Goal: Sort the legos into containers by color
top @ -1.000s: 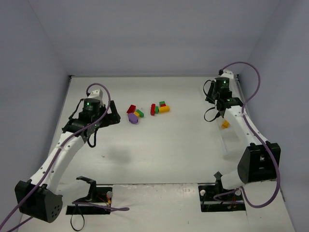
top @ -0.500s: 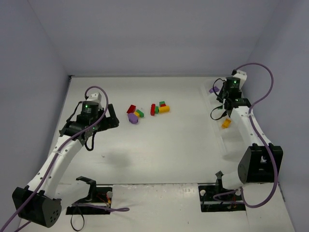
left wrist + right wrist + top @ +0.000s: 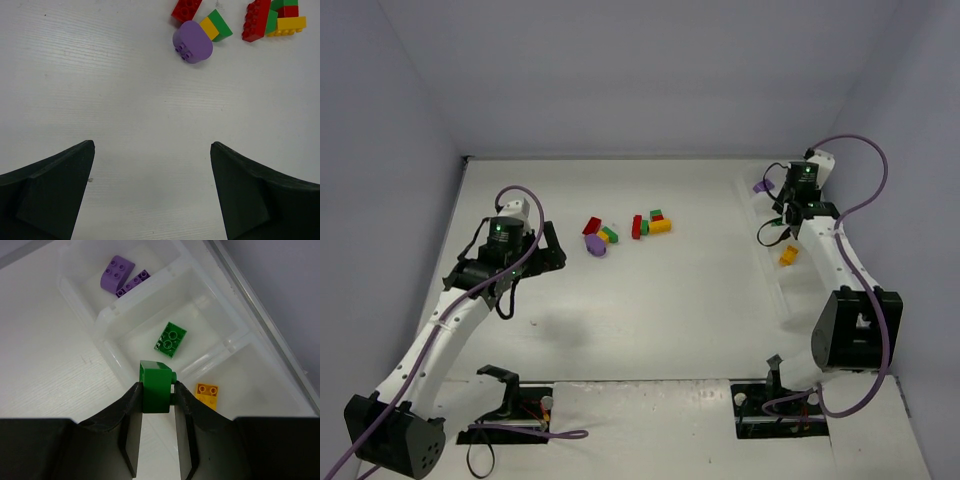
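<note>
the containers (image 3: 107,347) cross the right wrist view as one translucent white tray, running from upper left to lower right. the upper-left compartment holds two purple bricks (image 3: 117,271), touching each other. the middle compartment holds one green brick (image 3: 170,340), studs up. the compartment at lower right holds a small orange brick (image 3: 207,392).

the right gripper (image 3: 156,396) hangs at the near wall of the middle compartment, jaws clenched on a second green lego (image 3: 156,382). whether that piece is over the bin or over its wall i cannot tell. in the top view the right arm (image 3: 830,255) stretches up the right side of the frame, with its wrist over the tray's far end.

the left gripper (image 3: 152,146) is spread wide and holds nothing, its dark jaws in the lower corners of the left wrist view over bare table (image 3: 100,75). the unsorted legos (image 3: 625,230) lie at upper centre of the top view. among them a rounded purple piece (image 3: 192,41) touches a yellow-and-green piece (image 3: 216,27), with a red brick (image 3: 186,9) just above.

against a second ago, the right wrist has moved rightward over the tray, uncovering the purple bricks. the left arm (image 3: 450,320) has drawn back toward the lower left. the loose pile has not shifted.
</note>
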Robot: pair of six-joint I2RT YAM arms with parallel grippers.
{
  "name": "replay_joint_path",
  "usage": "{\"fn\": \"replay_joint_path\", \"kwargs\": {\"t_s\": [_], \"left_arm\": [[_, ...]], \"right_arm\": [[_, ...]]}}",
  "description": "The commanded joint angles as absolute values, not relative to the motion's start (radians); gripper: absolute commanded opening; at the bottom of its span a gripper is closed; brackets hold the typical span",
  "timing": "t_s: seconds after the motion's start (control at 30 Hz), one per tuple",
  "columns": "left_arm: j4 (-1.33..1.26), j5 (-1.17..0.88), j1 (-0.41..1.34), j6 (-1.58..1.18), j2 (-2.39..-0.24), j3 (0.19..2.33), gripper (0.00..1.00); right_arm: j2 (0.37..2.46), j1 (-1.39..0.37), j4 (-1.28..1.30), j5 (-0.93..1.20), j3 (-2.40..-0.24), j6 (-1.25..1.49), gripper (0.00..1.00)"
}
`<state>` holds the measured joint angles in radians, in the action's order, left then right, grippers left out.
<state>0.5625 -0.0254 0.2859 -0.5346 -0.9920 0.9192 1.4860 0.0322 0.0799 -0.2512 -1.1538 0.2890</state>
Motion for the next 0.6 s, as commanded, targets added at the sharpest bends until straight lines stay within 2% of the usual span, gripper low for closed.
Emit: {"fn": "replay_joint_path", "kwargs": {"t_s": [0.0, 0.57], "left_arm": [[0.494, -0.009, 0.279, -0.522, -0.968, 0.94, 0.93], [0.489, -0.014, 0.279, -0.509, -0.977, 0.92, 0.93]], "right_arm": [[1.5, 0.04, 0.041, -0.298, -1.183, 0.308, 0.0], [1.649, 0.109, -0.023, -0.273, -1.256, 0.327, 0.0]]}}
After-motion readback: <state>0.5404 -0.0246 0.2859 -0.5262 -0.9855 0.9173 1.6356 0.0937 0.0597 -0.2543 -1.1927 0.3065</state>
